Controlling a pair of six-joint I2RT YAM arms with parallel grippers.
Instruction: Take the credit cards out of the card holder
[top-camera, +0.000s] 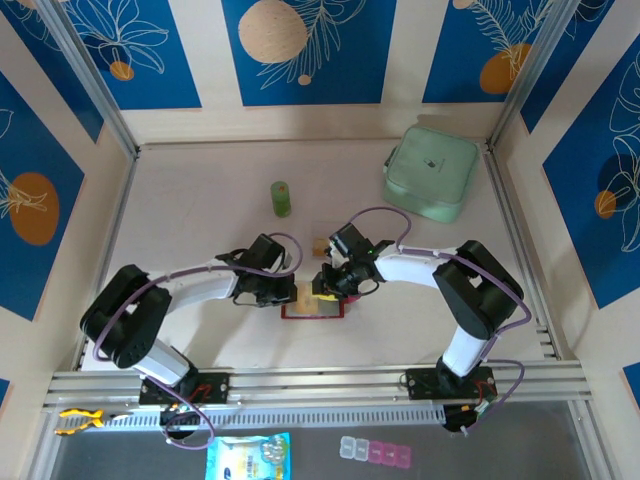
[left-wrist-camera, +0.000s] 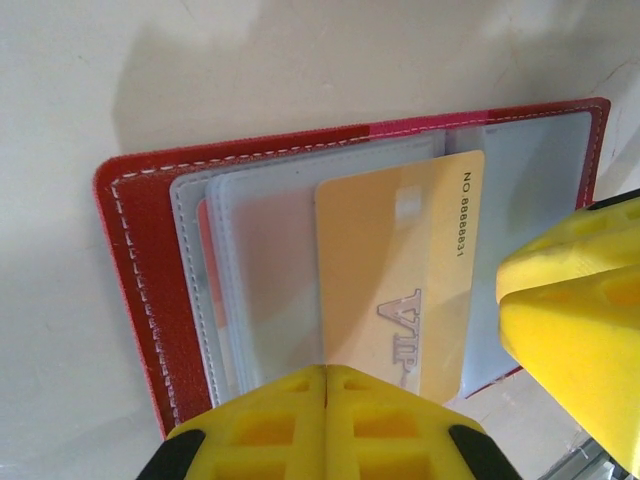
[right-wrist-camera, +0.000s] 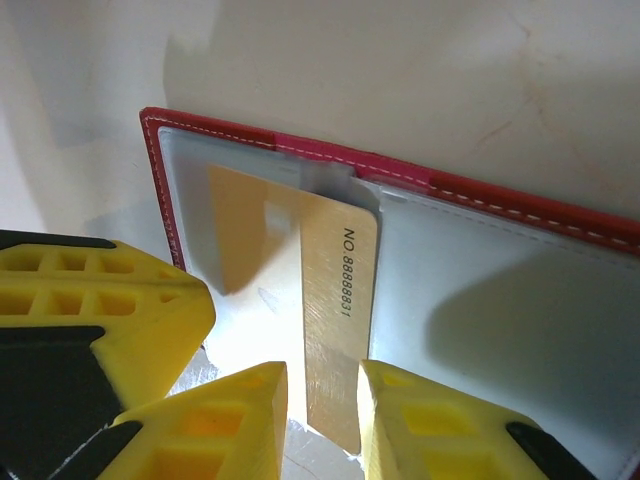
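Card holder (left-wrist-camera: 140, 260): open flat on surface. Right end effector (right-wrist-camera: 322, 415), part open, straddles protruding gold credit card (right-wrist-camera: 335, 300); left end effector (left-wrist-camera: 325, 395), closed, apparently pins holder edge. Risk: card slipping, holder dragged.

A pale, cream-coloured table (top-camera: 200, 220) is seen, bounded by metal rails. The open red card holder (top-camera: 313, 309) is laid flat on it near the front edge. Behind the card holder, a small tan object (top-camera: 320, 246) is set; further back and to the left, a green cylinder (top-camera: 281, 198) is stood upright. A mint-green pouch (top-camera: 431, 172) is placed far back to the right.
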